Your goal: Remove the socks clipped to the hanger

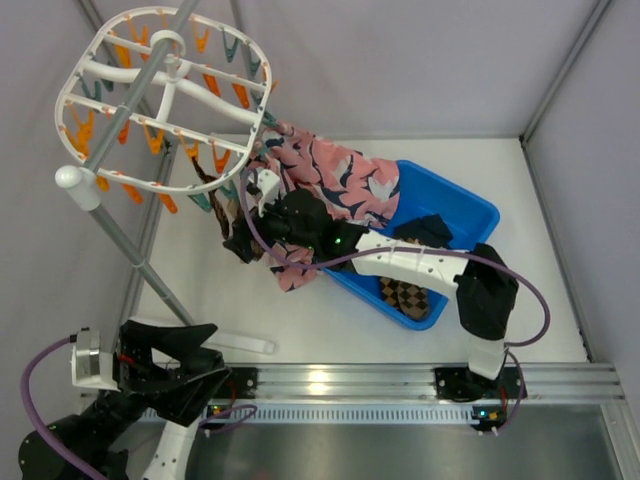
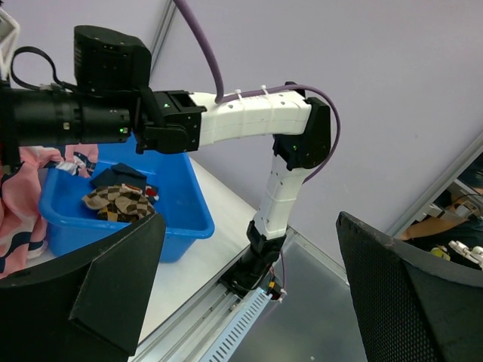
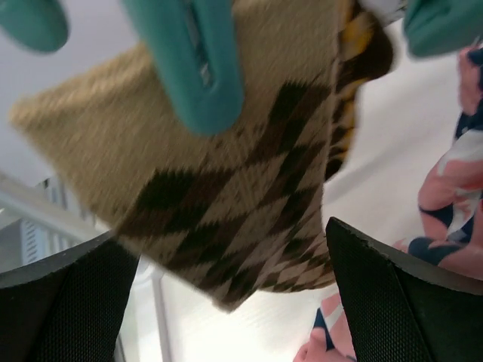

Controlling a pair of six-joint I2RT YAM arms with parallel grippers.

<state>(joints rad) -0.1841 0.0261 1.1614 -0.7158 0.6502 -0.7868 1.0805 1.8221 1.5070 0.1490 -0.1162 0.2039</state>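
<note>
Right wrist view: the right gripper (image 3: 223,235) is spread open, and a checkered sock (image 3: 226,196) hangs in the gap between its two black fingers (image 3: 68,302). I cannot tell if either finger touches the sock. A teal clip (image 3: 195,60) pinches the sock's upper edge.

From above, the hanger (image 1: 160,95) sits tilted on a grey pole (image 1: 135,245) over the far left corner of the table (image 1: 250,310). The right arm reaches to the hanger's near right rim, where a pink patterned cloth drapes just beside it.

A blue bin (image 1: 470,215) rests toward the table's right edge, holding a second checkered sock (image 1: 412,300) and a navy sock (image 1: 425,230).

The left gripper (image 1: 205,355) is near the table's near left corner, well apart from the hanger. Its fingers are wide apart with nothing between them.
</note>
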